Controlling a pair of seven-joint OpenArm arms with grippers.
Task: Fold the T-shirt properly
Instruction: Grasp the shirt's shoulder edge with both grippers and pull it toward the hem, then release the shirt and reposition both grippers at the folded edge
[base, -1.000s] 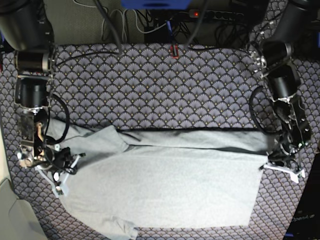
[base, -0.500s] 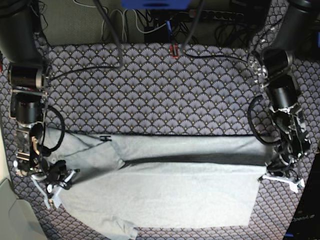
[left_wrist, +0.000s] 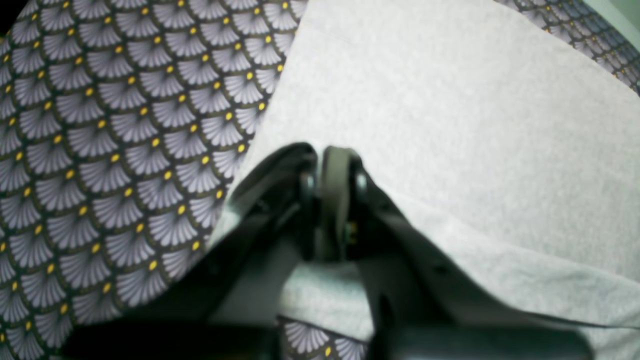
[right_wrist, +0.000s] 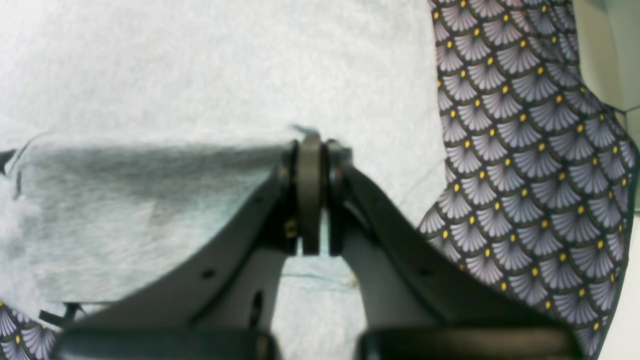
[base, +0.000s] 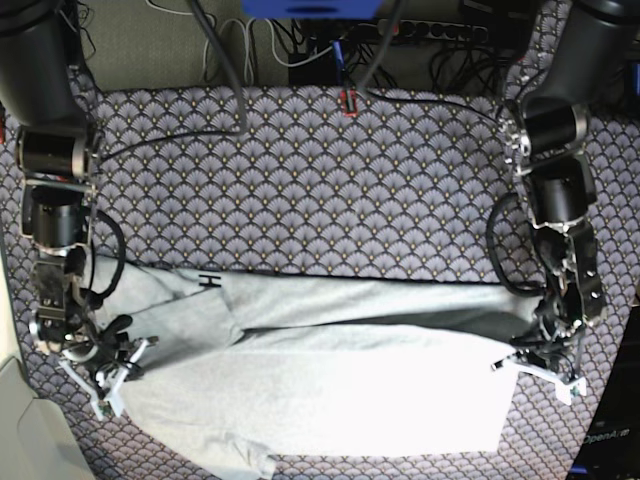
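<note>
1. Base view. Large light grey cotton T-shirt (base: 330, 400), spread on the purple fan-patterned tablecloth (base: 300, 180); landmark for the entries below. Upper layer drawn up in a shallow arch, shaded hollow beneath; a scrap of black lettering at the far edge, toward the right arm. One sleeve flap projects from the near edge.
2. Same view. Black right gripper (base: 130, 368) at the shirt's one side; black left gripper (base: 515, 352) at the opposite side. Risk, by judgement: unequal pull or height between the two would lay the fold askew; slack in the middle could settle as a crease.
3. Left wrist view. Left claw: fingers pressed together, pinching the shirt's raised fold near its side edge. Risk: a small bite of cloth, so a hard tug could slip it free.
4. Right wrist view. Right claw: fingertips closed tight on the shirt's raised fold, inward of the side edge. Risk: cloth outside the grip may trail and bunch, leaving that side uneven.
</note>
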